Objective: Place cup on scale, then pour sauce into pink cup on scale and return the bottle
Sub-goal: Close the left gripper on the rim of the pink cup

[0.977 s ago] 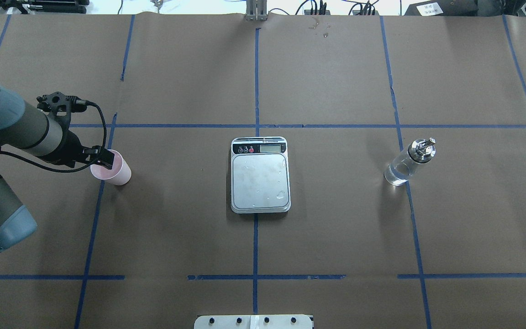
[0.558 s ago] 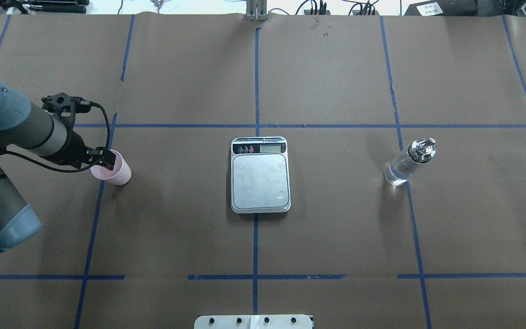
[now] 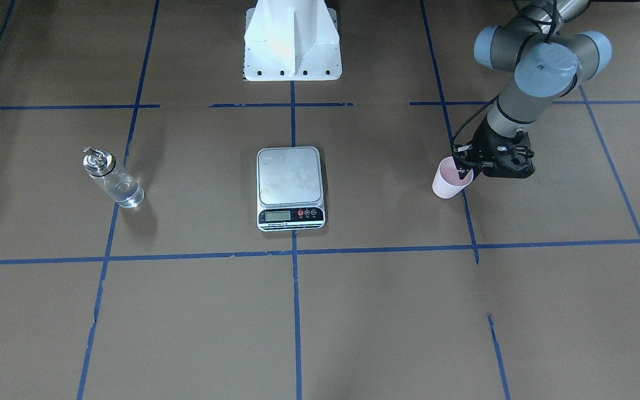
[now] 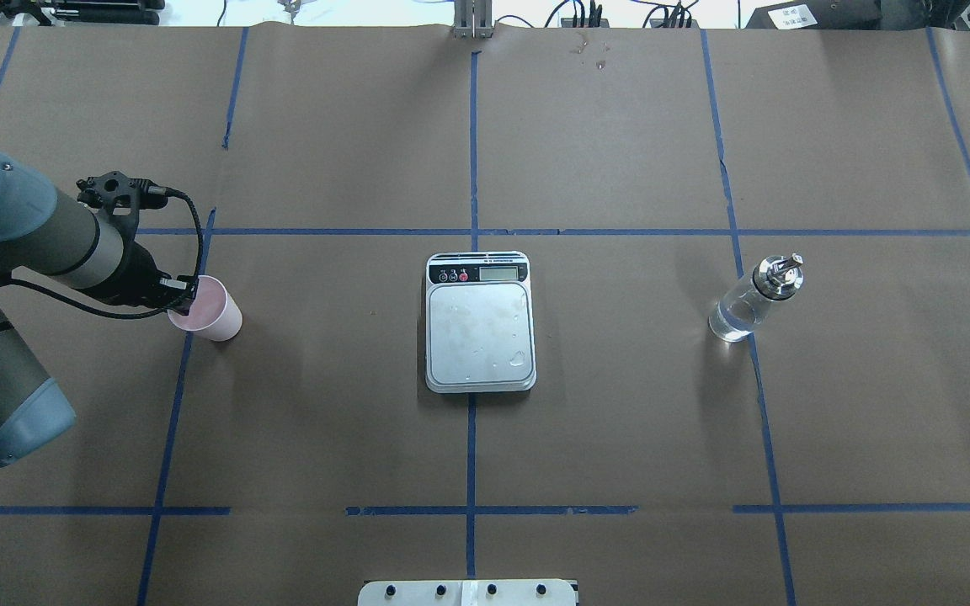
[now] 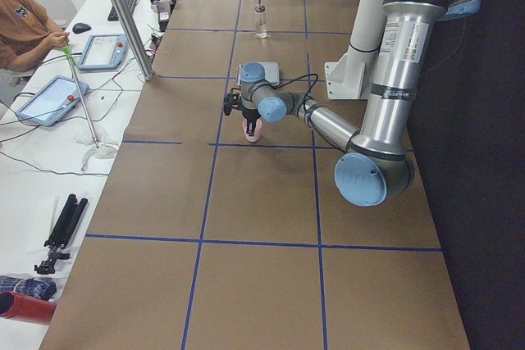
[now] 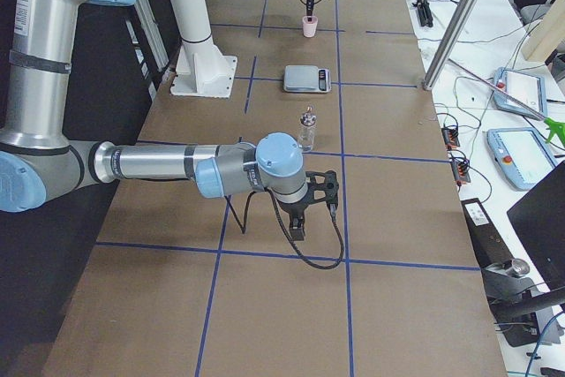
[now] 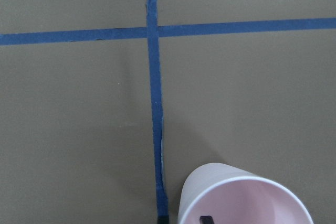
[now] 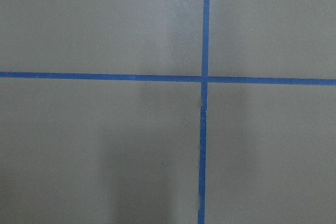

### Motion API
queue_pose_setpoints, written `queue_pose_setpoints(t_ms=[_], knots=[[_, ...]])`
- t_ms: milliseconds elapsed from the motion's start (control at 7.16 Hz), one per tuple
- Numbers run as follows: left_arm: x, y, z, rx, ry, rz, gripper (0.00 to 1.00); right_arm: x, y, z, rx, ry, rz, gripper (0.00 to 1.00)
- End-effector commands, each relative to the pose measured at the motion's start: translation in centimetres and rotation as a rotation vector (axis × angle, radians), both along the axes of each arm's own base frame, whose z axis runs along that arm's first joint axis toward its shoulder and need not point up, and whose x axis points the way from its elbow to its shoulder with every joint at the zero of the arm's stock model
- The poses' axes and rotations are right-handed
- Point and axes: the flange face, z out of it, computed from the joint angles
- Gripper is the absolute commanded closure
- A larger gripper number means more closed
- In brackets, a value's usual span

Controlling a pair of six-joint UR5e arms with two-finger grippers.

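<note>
Straddling cup point(image 4: 214, 313) rim mid-left, left gripper point(image 4: 186, 296) is resting one finger point(image 7: 206, 219) inside, clamp untellable | scale point(image 4: 480, 337) is sitting cupless | bottle point(image 4: 746, 307) is standing untouched

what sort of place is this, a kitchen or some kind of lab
Most likely a robotics lab: a long table covered in brown paper, gridded with blue tape, grey-and-blue jointed robot arms mounted at it, and touchscreen control tablets on a white side bench.

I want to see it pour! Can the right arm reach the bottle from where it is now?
Probably yes. The bottle stands upright by itself, and the right end effector hangs close to it on the same side, with nothing standing between them.
</note>
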Motion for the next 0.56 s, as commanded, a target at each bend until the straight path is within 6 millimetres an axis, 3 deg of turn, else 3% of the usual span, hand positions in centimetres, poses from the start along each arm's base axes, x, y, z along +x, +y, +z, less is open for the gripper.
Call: queue_pose_setpoints(t_ms=[0, 279, 419], knots=[[0.0, 0.0, -0.4, 0.002, 0.005, 0.000, 1.00, 0.0, 0.0, 0.0, -0.001, -0.001, 0.000, 0.00], [-0.6, 0.6, -2.4, 0.010, 0.027, 0.004, 1.00, 0.0, -0.1, -0.1, 0.003, 0.000, 0.000, 0.00], [-0.9, 1.3, -5.0, -0.016, 0.038, 0.027, 1.00, 0.0, -0.1, -0.2, 0.005, 0.002, 0.000, 0.00]])
